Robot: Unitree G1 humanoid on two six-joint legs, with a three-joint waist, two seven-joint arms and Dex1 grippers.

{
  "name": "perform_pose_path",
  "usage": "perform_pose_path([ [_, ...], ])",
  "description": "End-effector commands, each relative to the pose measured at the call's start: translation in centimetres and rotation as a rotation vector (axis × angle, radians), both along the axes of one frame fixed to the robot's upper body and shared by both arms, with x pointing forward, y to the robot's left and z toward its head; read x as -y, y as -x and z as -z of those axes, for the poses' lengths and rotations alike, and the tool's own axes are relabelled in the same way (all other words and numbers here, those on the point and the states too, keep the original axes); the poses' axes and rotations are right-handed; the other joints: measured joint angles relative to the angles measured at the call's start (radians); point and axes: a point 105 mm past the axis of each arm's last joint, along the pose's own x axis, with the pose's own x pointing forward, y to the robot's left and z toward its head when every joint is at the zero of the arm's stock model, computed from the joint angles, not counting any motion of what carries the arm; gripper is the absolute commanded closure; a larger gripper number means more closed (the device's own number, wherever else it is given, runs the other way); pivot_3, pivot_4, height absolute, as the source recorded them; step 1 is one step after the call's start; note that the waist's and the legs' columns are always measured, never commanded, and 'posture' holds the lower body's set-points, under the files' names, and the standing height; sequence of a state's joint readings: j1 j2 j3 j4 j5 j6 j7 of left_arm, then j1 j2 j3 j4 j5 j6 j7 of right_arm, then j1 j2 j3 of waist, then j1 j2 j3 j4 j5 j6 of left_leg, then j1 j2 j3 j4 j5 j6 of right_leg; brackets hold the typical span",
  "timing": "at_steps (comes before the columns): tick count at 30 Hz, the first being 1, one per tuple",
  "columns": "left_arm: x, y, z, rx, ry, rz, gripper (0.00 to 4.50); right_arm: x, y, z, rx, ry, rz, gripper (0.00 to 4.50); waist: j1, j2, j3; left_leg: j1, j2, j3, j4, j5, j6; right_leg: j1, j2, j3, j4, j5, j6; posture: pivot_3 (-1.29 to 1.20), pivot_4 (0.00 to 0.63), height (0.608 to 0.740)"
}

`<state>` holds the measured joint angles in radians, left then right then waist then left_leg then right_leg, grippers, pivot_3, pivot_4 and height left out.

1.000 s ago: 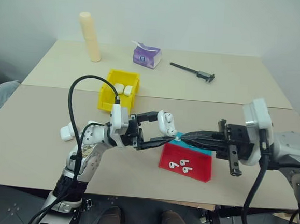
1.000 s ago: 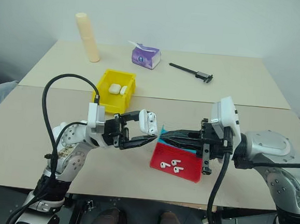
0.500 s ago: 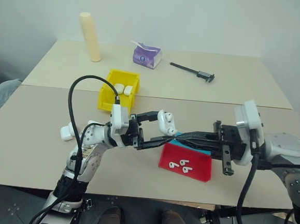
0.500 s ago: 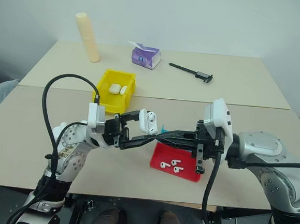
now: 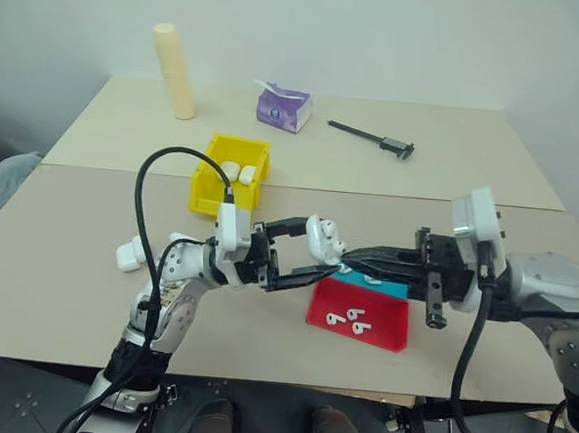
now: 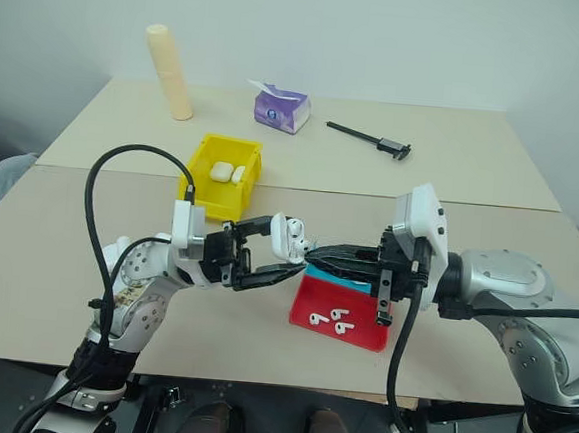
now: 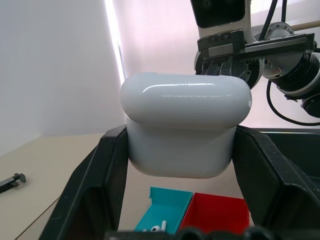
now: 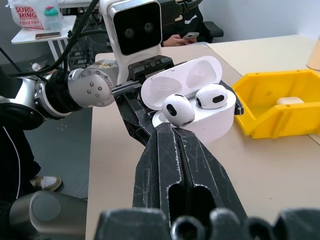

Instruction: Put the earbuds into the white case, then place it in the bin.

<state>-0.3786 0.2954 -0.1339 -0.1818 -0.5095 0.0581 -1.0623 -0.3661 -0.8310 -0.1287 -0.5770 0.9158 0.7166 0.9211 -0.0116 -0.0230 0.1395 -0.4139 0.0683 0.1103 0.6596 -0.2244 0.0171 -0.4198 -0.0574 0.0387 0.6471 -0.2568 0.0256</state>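
Note:
My left gripper [image 5: 317, 251] is shut on the white case [image 5: 324, 240], holding it above the table with its lid open. In the left wrist view the case [image 7: 185, 130] sits between both black fingers [image 7: 95, 190]. One earbud [image 8: 212, 96] sits in a socket of the case [image 8: 205, 127]. My right gripper [image 5: 345, 257] is shut and empty, its tips against a second earbud [image 8: 178, 109] at the case's open mouth. The yellow bin [image 5: 204, 185] stands behind the left arm with two white cases [image 5: 238, 172] inside.
A red and teal tray [image 5: 386, 329] lies under the grippers with loose earbuds [image 5: 349, 322] on it. Another white case [image 5: 129, 256] lies left of the left arm. At the back of the table are a beige cylinder [image 5: 175, 70], a purple tissue pack [image 5: 283, 107] and a black tool [image 5: 372, 138].
My right gripper has moved only slightly, staying at the open case. The left gripper and the case have stayed in place.

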Motion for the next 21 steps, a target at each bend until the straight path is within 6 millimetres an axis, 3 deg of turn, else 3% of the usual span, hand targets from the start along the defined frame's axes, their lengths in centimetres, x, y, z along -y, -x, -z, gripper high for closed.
perform_pose_path([
  [1, 0.1, 0.7, -0.9, 0.062, 0.017, 0.013, 1.70, -0.2, 0.2, -0.8, 0.056, -0.008, -0.015, 4.47, 0.000, 0.000, 0.000, 0.000, 0.000, 0.000, 0.000, 0.000, 0.000, 0.000, 0.000, 0.000, 0.000, 0.000, 0.000, 0.00, 0.150, 0.740],
  [13, 0.0, 0.6, -0.9, 0.068, 0.021, 0.012, 1.70, 0.5, 0.2, -0.9, 0.094, 0.020, 0.000, 4.47, 0.000, 0.000, 0.000, 0.000, 0.000, 0.000, 0.000, 0.000, 0.000, 0.000, 0.000, 0.000, 0.000, 0.000, 0.000, 0.00, 0.150, 0.740],
  [17, -0.2, 0.3, -0.8, 0.066, 0.006, 0.001, 1.70, 1.7, -0.5, -3.5, 0.154, -0.010, 0.045, 4.47, 0.000, 0.000, 0.000, 0.000, 0.000, 0.000, 0.000, 0.000, 0.000, 0.000, 0.000, 0.000, 0.000, 0.000, 0.000, 0.00, 0.150, 0.740],
  [21, -0.1, 0.2, -0.4, 0.050, -0.054, 0.018, 1.70, 1.3, -0.2, -6.0, 0.203, 0.007, -0.007, 4.47, -0.002, 0.000, 0.000, 0.001, 0.001, 0.000, 0.000, 0.000, 0.000, 0.000, 0.001, 0.000, 0.001, 0.000, 0.000, 0.00, 0.150, 0.740],
])
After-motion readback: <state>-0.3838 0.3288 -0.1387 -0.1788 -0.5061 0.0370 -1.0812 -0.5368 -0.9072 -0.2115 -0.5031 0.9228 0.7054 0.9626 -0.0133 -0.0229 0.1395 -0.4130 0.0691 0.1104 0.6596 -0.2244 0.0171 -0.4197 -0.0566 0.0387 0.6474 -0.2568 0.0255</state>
